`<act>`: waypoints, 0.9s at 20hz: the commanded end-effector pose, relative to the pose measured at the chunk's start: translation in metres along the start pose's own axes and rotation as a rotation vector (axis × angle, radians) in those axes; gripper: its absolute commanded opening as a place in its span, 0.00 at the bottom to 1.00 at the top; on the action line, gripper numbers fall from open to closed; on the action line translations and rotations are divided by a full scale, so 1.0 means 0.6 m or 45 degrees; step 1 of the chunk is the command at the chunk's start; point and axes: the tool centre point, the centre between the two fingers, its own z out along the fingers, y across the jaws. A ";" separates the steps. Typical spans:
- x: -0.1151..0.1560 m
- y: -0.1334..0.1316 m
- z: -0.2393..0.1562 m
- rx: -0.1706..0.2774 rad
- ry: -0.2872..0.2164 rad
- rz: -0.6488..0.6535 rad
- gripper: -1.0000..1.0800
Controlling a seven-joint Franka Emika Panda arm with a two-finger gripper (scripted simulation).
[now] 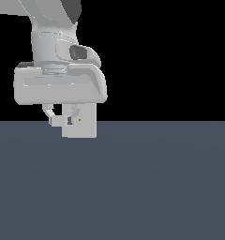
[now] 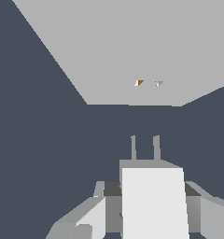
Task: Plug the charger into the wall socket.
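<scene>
The charger (image 2: pixel 153 203) is a small white block with two thin prongs (image 2: pixel 133 148) pointing at the wall socket (image 2: pixel 118 46). The socket is a flat pale panel with two small holes (image 2: pixel 139 83). My gripper (image 2: pixel 151 196) is shut on the charger, with one finger (image 2: pixel 103 205) on each side. A strip of floor shows between the prongs and the panel, so they are apart. In the exterior view the gripper (image 1: pixel 61 119) hangs just above the floor, right beside the upright wall socket (image 1: pixel 84 126), on the exterior view's left of it. The charger (image 1: pixel 56 120) shows only partly between the fingers.
A flat dark grey-blue floor (image 1: pixel 133 187) spreads all around, with black background behind it. The arm's white wrist and hand body (image 1: pixel 60 84) sit in front of the socket.
</scene>
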 end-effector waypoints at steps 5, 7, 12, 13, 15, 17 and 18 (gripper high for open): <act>0.001 0.003 -0.002 -0.005 -0.001 0.028 0.00; 0.001 0.003 -0.002 -0.005 -0.001 0.028 0.00; 0.006 0.003 -0.001 -0.005 -0.001 0.027 0.00; 0.009 0.003 -0.001 -0.005 -0.001 0.027 0.00; 0.016 0.004 0.000 -0.005 -0.001 0.028 0.00; 0.026 0.004 0.002 -0.005 -0.001 0.028 0.00; 0.032 0.004 0.003 -0.005 -0.001 0.028 0.00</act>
